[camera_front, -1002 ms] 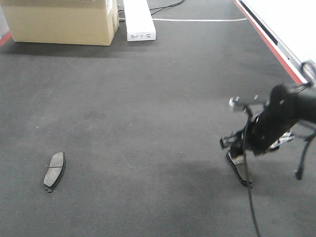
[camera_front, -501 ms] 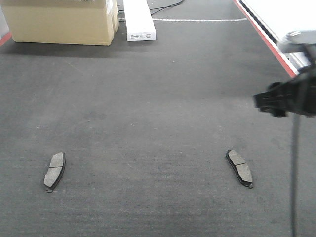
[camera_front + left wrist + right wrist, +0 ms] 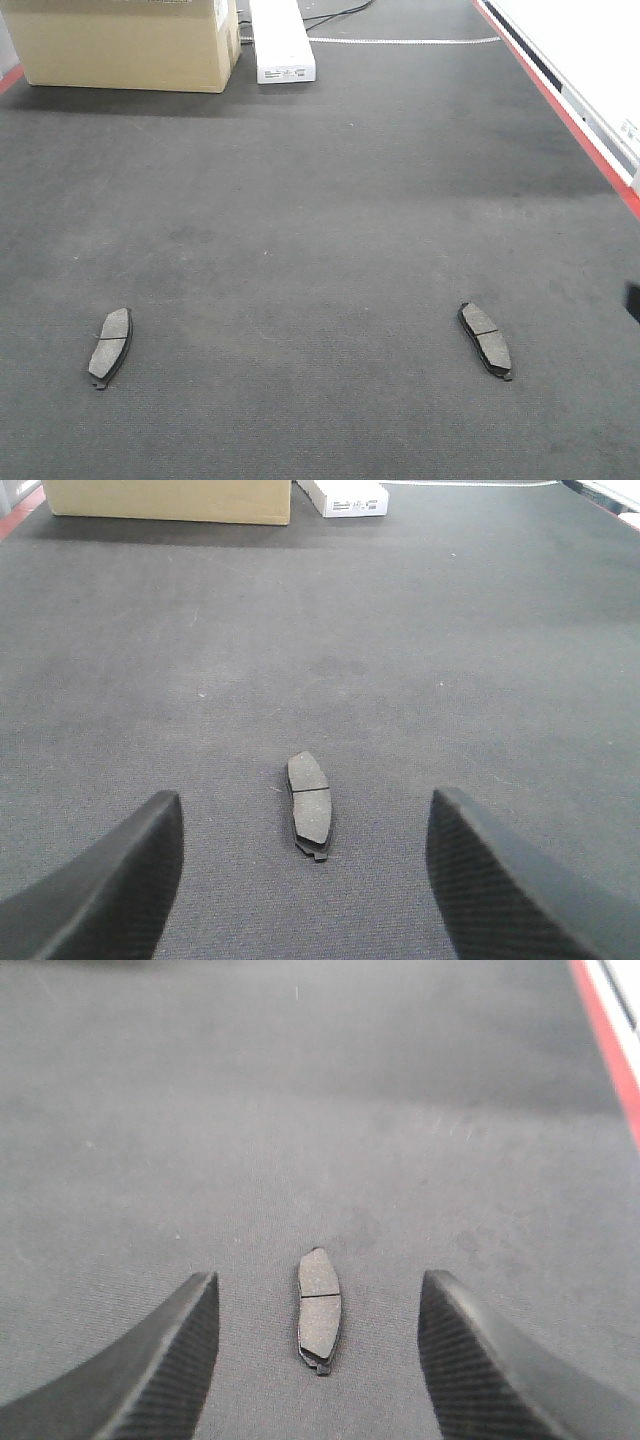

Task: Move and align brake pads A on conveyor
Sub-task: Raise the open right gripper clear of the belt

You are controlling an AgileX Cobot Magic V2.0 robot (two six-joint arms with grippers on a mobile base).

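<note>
Looking down from the left wrist, the left gripper (image 3: 302,800) has its jaws spread wide and holds nothing. The left pad (image 3: 310,813) lies flat on the belt (image 3: 450,660) just ahead, running lengthwise between the two fingers. It's the same on the other side: the right gripper (image 3: 318,1278) gapes wide and empty, and the right pad (image 3: 319,1305) lies flat on the belt in line with the gap. From the front camera, the two pads sit well apart at near left and near right, their far ends leaning toward each other. Further back, a cardboard box (image 3: 125,40) and a long white box (image 3: 280,40) stand side by side, and a red rail (image 3: 560,100) runs along the right edge.
</note>
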